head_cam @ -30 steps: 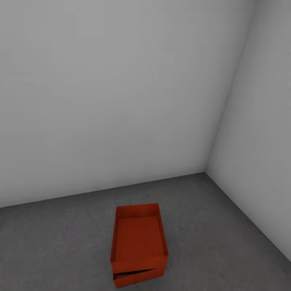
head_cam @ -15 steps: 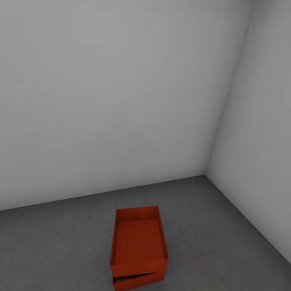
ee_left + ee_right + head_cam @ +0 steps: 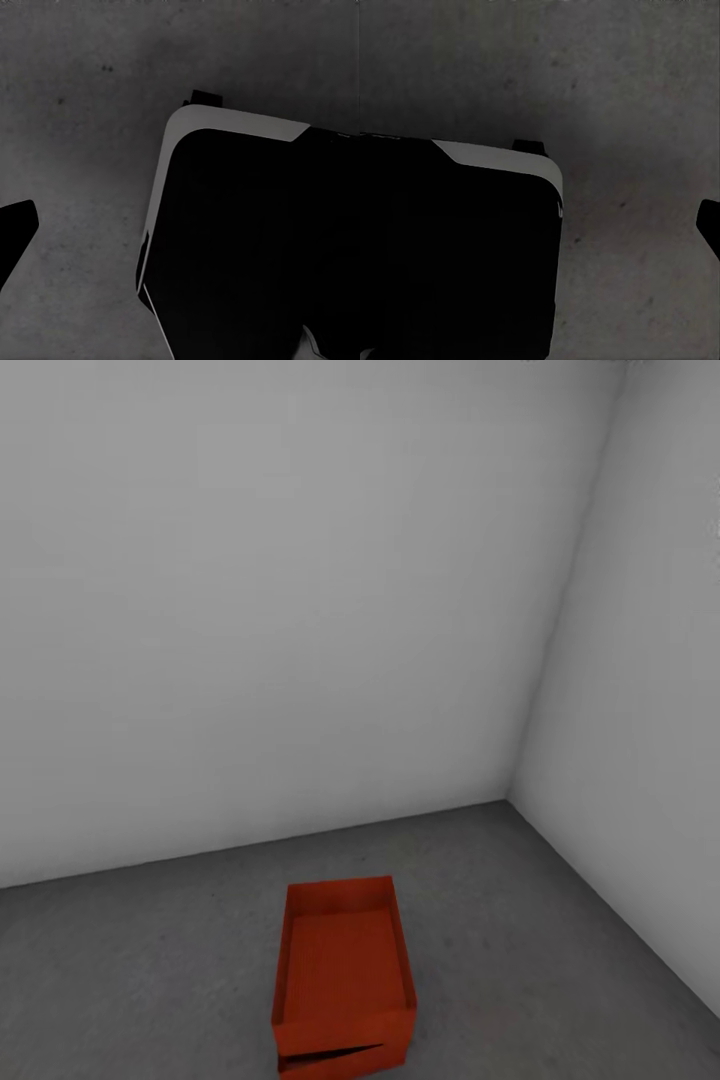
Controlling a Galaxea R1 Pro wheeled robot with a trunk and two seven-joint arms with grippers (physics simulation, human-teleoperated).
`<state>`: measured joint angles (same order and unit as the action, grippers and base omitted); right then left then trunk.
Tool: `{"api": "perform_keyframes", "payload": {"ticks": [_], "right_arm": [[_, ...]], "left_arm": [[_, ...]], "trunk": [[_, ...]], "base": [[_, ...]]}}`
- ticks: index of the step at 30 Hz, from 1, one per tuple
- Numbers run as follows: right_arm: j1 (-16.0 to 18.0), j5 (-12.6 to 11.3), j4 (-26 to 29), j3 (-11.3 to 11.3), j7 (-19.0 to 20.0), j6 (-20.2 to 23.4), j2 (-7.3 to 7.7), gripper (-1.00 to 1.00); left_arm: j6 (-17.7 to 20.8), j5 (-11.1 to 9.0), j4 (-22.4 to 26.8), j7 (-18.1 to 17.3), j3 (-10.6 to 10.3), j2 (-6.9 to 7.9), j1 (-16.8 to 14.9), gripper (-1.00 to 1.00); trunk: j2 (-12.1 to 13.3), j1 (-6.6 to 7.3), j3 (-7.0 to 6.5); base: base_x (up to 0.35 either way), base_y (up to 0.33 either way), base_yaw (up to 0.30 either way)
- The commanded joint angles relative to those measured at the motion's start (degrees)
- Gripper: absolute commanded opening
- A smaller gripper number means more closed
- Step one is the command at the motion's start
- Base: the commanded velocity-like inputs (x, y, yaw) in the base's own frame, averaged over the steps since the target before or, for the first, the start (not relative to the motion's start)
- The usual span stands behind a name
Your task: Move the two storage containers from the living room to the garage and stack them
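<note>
Two orange-red storage containers stand stacked on the grey concrete floor (image 3: 150,960) of the garage, close to a corner of white walls. The upper container (image 3: 345,960) is open-topped and empty. It sits slightly skewed on the lower container (image 3: 335,1063), of which a strip of front wall shows under a dark wedge-shaped gap. Nothing touches either one. One dark fingertip (image 3: 16,229) of my left gripper shows at the picture's edge in the left wrist view, over bare floor. One dark fingertip (image 3: 711,221) of my right gripper shows likewise in the right wrist view. Both grippers look open and hold nothing.
White walls (image 3: 300,610) meet in a corner behind and to the right of the stack. My own black base with its pale rim (image 3: 240,124) shows in both wrist views, above speckled concrete.
The whole head view has slid down a little, so the camera has moved. The stacked containers stay as they were relative to the floor and walls.
</note>
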<state>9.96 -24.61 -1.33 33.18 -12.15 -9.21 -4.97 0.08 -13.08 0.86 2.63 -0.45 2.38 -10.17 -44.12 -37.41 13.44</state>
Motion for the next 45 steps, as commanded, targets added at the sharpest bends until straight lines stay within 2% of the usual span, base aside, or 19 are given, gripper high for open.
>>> {"api": "perform_keyframes", "payload": {"ticks": [1,12,23,38,45], "right_arm": [[0.1,-0.5,-0.1,0.5,-0.1,-0.3,-0.04,1.00],[0.1,-0.5,-0.1,0.5,-0.1,-0.3,-0.04,1.00],[0.1,-0.5,-0.2,0.5,-0.1,-0.2,-0.04,1.00],[0.1,-0.5,-0.1,0.5,-0.1,-0.3,-0.04,1.00],[0.1,-0.5,-0.2,0.5,-0.1,-0.2,-0.04,1.00]], "left_arm": [[0.0,-0.4,0.0,0.1,-0.1,0.00,0.0,1.00],[0.0,-0.4,0.0,0.1,-0.1,0.00,0.0,1.00],[0.0,-0.4,0.0,0.1,-0.1,0.00,0.0,1.00],[0.0,-0.4,0.0,0.1,-0.1,0.00,0.0,1.00],[0.0,-0.4,0.0,0.1,-0.1,0.00,0.0,1.00]], "trunk": [[-0.1,-0.01,-0.02],[-0.1,-0.01,-1.01],[-0.1,-0.01,-1.18],[-0.1,-0.01,-2.45],[-0.1,-0.01,-2.64]], "base": [[0.000,0.000,0.000],[0.000,0.000,0.000],[0.000,0.000,0.000],[0.000,0.000,0.000],[0.000,0.000,0.000]]}}
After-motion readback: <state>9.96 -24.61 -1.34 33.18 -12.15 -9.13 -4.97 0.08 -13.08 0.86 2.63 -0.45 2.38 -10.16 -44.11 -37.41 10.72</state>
